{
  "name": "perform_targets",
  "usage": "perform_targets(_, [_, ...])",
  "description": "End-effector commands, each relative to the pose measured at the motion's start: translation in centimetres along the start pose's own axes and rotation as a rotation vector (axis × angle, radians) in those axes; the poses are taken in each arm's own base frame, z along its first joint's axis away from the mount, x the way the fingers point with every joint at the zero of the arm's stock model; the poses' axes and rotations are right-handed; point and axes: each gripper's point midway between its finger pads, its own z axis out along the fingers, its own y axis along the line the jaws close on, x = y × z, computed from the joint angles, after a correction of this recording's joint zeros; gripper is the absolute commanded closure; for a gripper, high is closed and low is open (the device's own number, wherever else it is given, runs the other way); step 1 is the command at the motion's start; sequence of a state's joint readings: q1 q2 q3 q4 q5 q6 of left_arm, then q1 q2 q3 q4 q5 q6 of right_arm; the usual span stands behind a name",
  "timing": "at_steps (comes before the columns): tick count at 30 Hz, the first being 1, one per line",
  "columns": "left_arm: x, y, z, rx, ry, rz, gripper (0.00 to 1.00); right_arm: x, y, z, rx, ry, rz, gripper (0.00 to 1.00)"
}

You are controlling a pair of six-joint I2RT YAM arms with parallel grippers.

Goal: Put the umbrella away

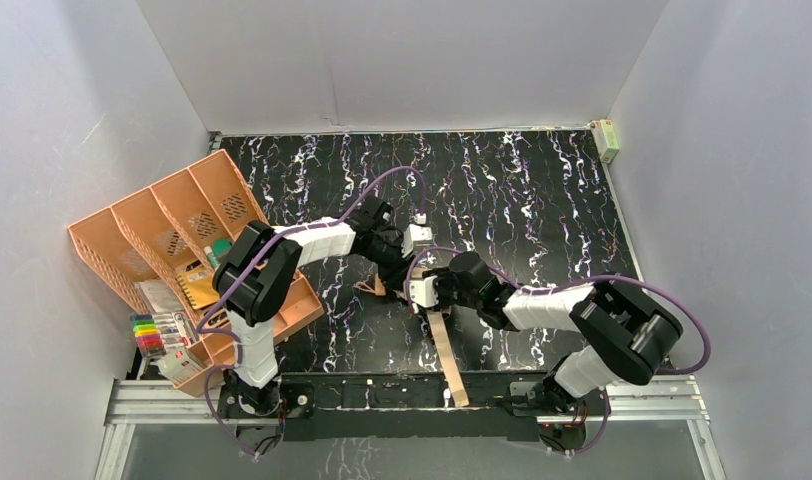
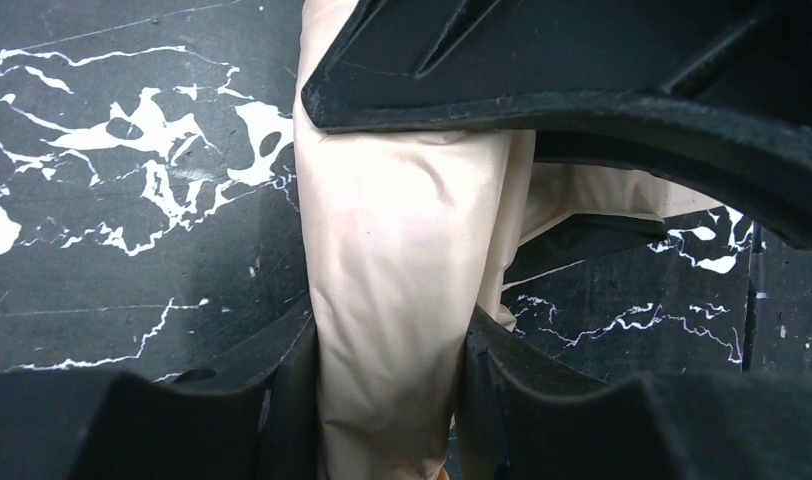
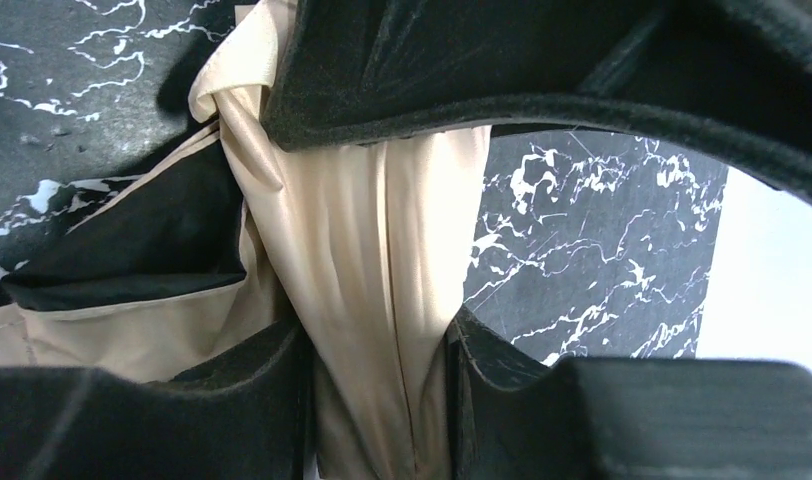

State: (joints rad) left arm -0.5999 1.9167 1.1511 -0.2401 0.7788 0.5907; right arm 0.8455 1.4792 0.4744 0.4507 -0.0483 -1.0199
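The umbrella lies mid-table, mostly hidden from above under both wrists, only its tan strap trailing toward the near edge, while the left gripper and right gripper each pinch its beige fabric, handle indiscernible.

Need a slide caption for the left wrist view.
Left end effector shut on tan canopy fabric of the umbrella, black marbled table behind.
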Motion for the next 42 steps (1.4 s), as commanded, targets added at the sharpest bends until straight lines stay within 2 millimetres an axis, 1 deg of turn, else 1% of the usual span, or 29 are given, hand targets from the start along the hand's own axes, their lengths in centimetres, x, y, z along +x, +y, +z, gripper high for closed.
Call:
perform_targets(1, [3.1,-0.2,0.2,-0.034,0.115,-0.036,1.00,0.2,2.2,-1.1,-0.101,0.016,0.039,0.64])
perform_targets(2, [3.1,0.0,0.2,-0.043,0.119,-0.039,1.00,-0.3,2.1,-1.3,-0.108,0.004,0.046,0.57])
perform_targets(4, [3.1,0.3,0.1,-0.059,0.125,-0.043,1.00,-1.3,1.6,-1.9,-0.117,-0.022,0.078,0.26])
perform_targets(5, [3.1,0.5,0.1,-0.066,0.129,-0.044,1.00,-1.8,1.4,-2.2,-0.117,-0.033,0.103,0.13])
perform_targets(6, [3.1,0.6,0.1,-0.070,0.130,-0.043,1.00,-2.3,1.1,-2.6,-0.114,-0.044,0.133,0.08])
perform_targets(7, [3.1,0.6,0.1,-0.073,0.132,-0.042,1.00,-2.8,0.6,-3.1,-0.103,-0.058,0.162,0.06])
perform_targets(12, [3.2,0.9,-0.1,-0.090,0.137,-0.030,1.00,-5.0,-0.5,-5.0,-0.067,-0.112,0.386,0.05])
perform_targets(15, [3.0,1.0,-0.3,-0.104,0.138,-0.019,1.00,-5.7,-1.0,-6.2,-0.041,-0.112,0.549,0.06])
perform_targets(18, [2.7,1.2,-0.6,-0.116,0.133,-0.008,1.00,-5.8,-1.3,-7.5,0.011,-0.092,0.770,0.07])
perform_targets(21, [2.4,1.4,-0.8,-0.134,0.131,-0.004,1.00,-5.5,-1.1,-8.6,0.079,-0.072,1.043,0.10])
perform_targets(23, [2.4,1.7,-0.8,-0.145,0.136,-0.002,1.00,-5.1,-0.4,-9.1,0.112,-0.043,1.224,0.13])
perform_targets(25, [2.5,1.8,-0.9,-0.154,0.141,-0.001,1.00,-4.6,0.6,-9.4,0.137,-0.009,1.417,0.20])
perform_targets(27, [2.5,1.9,-1.0,-0.158,0.142,0.002,1.00,-4.2,2.2,-9.4,0.147,0.047,1.643,0.27])
perform_targets(28, [2.5,1.9,-0.9,-0.156,0.141,0.002,1.00,-3.9,3.2,-9.3,0.140,0.083,1.711,0.30])
perform_targets(30, [2.4,1.9,-0.9,-0.156,0.139,0.002,1.00,-4.2,4.9,-8.9,0.075,0.117,1.787,0.32])
perform_targets(32, [2.3,1.9,-0.9,-0.157,0.139,0.002,1.00,-4.9,6.5,-8.4,-0.014,0.133,1.843,0.32])
perform_targets(34, [2.3,2.0,-1.0,-0.159,0.139,0.004,1.00,-5.2,7.5,-7.9,-0.066,0.160,1.876,0.31])
perform_targets(38, [2.3,2.0,-1.0,-0.160,0.141,0.007,1.00,-5.5,8.6,-7.2,-0.125,0.183,1.905,0.29])
perform_targets(39, [2.3,2.0,-1.0,-0.160,0.141,0.007,1.00,-6.1,8.4,-6.9,-0.148,0.149,1.906,0.30])
perform_targets(41, [2.4,2.1,-1.0,-0.163,0.144,0.007,1.00,-6.9,8.5,-6.6,-0.199,0.104,1.911,0.33])
perform_targets(42, [2.3,2.1,-1.0,-0.165,0.144,0.007,1.00,-7.2,8.6,-6.6,-0.221,0.089,1.916,0.37])
